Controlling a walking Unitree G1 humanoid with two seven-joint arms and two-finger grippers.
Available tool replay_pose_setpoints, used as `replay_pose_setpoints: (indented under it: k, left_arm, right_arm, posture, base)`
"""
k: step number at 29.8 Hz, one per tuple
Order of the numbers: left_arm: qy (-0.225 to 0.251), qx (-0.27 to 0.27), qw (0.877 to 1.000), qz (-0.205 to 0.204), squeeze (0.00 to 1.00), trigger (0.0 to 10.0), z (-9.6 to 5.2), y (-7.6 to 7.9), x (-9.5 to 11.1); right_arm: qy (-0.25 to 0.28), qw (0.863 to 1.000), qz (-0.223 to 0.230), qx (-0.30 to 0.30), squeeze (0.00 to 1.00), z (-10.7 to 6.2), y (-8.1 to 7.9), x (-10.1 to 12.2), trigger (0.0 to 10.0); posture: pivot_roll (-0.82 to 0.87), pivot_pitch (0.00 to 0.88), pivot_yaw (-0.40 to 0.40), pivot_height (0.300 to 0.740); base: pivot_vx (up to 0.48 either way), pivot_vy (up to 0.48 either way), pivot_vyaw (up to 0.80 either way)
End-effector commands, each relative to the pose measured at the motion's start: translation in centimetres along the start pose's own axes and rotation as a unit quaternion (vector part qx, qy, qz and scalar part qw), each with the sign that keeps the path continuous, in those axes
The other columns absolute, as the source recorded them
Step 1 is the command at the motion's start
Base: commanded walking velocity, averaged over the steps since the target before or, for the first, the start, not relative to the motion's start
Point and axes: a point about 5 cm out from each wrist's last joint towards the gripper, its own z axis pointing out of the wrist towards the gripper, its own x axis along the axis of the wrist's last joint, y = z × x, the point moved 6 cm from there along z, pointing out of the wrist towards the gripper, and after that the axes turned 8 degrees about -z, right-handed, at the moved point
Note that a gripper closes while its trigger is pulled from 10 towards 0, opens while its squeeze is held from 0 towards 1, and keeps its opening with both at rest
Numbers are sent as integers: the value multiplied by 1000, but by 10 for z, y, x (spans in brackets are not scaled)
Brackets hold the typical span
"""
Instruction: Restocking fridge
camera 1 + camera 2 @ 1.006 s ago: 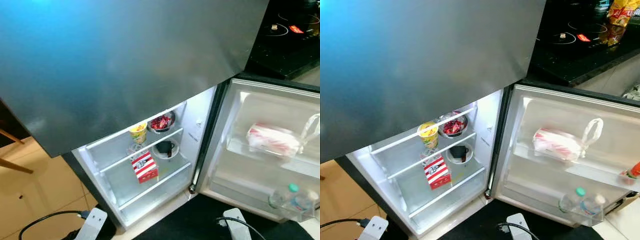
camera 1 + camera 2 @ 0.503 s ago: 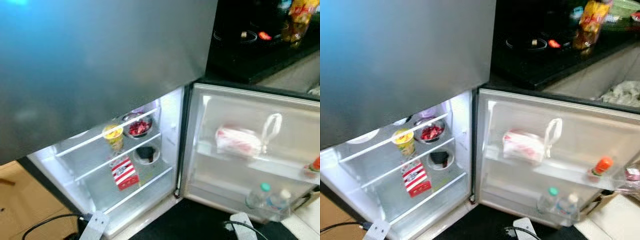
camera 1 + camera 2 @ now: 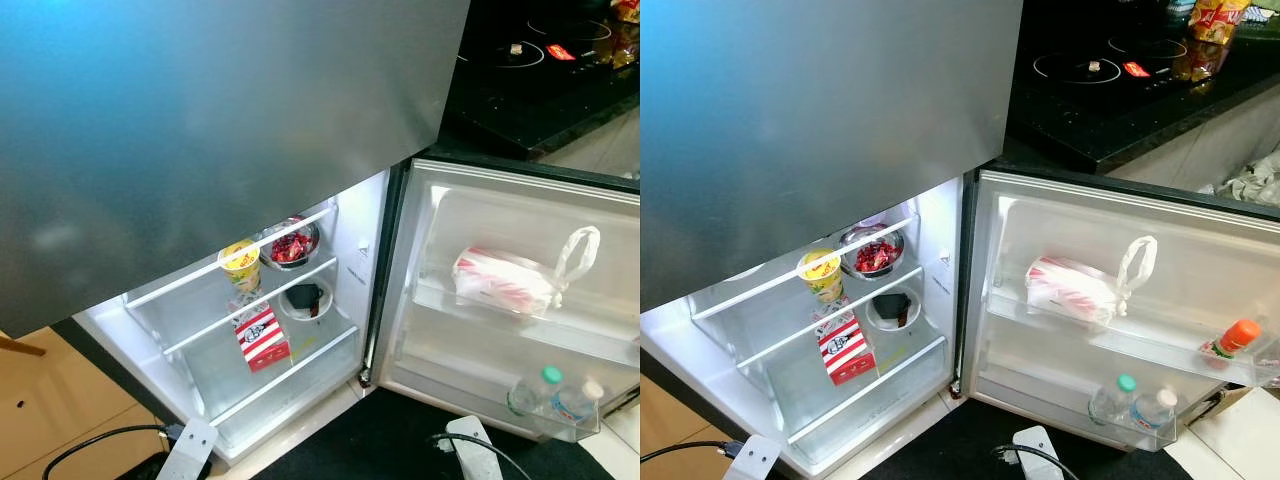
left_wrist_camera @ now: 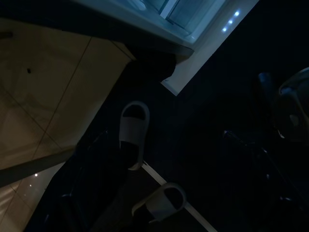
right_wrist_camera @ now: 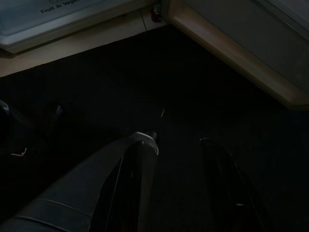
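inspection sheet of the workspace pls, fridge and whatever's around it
surface: fridge lower door open, shelves lit
job's things: cup and bowl of red bits on upper shelf; red-white box and dish below; bagged pack, orange-capped bottle, two water bottles in door
clutter: two slippers on dark floor
grippers: right pincer open, hanging idle; left pincer cannot tell
cables: own right arm with cord by door; plug and cable at left
surroundings: black cooktop, snack bag
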Motion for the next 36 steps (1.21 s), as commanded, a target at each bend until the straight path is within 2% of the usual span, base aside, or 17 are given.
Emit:
replay_pose_setpoints:
  k: [1, 5, 29, 36]
  left_arm:
    - [-3, 2, 1000, -1, 0, 10000, 0, -4, -2]
    - [-3, 2, 1000, -2, 0, 10000, 0, -4, -2]
    - [-3, 4, 1000, -1, 0, 10000, 0, -4, -3]
    - [-3, 5, 1000, -3, 0, 10000, -1, -5, -3]
  right_arm:
    - [4, 1000, 7, -5, 0, 0, 2, 1, 10000]
    - [3, 1000, 6, -5, 0, 0, 3, 1, 10000]
    - [3, 1000, 4, -5, 0, 0, 3, 1, 10000]
    - [2, 1000, 5, -5, 0, 0, 3, 0, 10000]
  posture:
    - [29, 0, 24, 740]
    - [29, 0, 24, 740]
    - [29, 0, 23, 740]
    - [28, 0, 24, 740]
  base:
    - [0, 0, 0]
    - [-148, 0, 0]
    - [-476, 0, 0]
    - [-35, 0, 0]
